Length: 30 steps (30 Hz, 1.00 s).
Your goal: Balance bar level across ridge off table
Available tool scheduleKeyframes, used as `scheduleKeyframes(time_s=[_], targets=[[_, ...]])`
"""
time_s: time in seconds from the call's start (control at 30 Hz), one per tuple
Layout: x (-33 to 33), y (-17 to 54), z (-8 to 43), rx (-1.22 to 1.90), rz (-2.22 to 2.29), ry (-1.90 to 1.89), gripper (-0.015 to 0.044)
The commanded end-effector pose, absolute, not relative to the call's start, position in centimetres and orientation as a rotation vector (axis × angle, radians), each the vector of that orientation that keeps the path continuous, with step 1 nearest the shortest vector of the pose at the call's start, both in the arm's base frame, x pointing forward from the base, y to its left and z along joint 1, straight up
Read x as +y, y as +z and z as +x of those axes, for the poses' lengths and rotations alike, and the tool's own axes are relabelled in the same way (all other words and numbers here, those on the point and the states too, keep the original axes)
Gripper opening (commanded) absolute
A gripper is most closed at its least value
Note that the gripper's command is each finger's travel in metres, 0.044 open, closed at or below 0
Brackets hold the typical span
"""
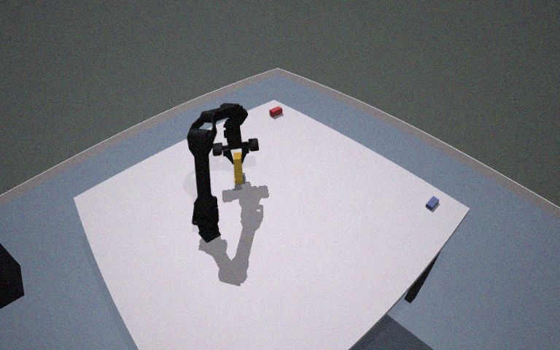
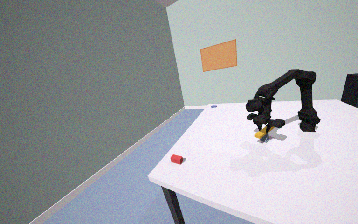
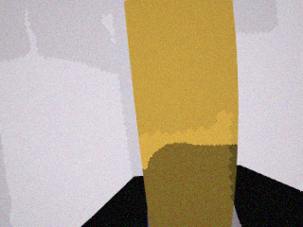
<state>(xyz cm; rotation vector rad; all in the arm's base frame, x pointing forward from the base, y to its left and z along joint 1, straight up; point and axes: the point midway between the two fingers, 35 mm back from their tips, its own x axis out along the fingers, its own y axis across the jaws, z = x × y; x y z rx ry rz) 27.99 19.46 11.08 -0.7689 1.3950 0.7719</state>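
The yellow bar [image 1: 238, 170] [image 2: 259, 135] [image 3: 185, 71] lies across the top of the small blue-grey ridge [image 2: 265, 138]. It looks about level, and its visible near end in the exterior view is clear of the table. My gripper [image 1: 237, 160] [image 2: 263, 131] [image 3: 188, 181] is low over the bar, with one finger on each side of it. The fingers are open only slightly wider than the bar; thin light slivers show beside it at the bottom of the wrist view. The ridge is mostly hidden under the bar and behind a finger.
A red block [image 1: 275, 111] [image 2: 176, 159] lies near one corner of the white table [image 1: 313, 247] [image 2: 211, 185]. A blue block [image 1: 432, 203] [image 2: 213, 106] lies near another corner. Both are far from the bar. The arm's base stands on the table behind the gripper.
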Motion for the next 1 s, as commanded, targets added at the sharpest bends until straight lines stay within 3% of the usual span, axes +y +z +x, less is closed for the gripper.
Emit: scheduleKeyframes(time_s=[0.0,0.97], targets=[[19.46,11.07,27.99,1.395,-0.769,0.772,0.0169],[19.46,11.07,27.99,1.395,-0.769,0.772,0.0185]])
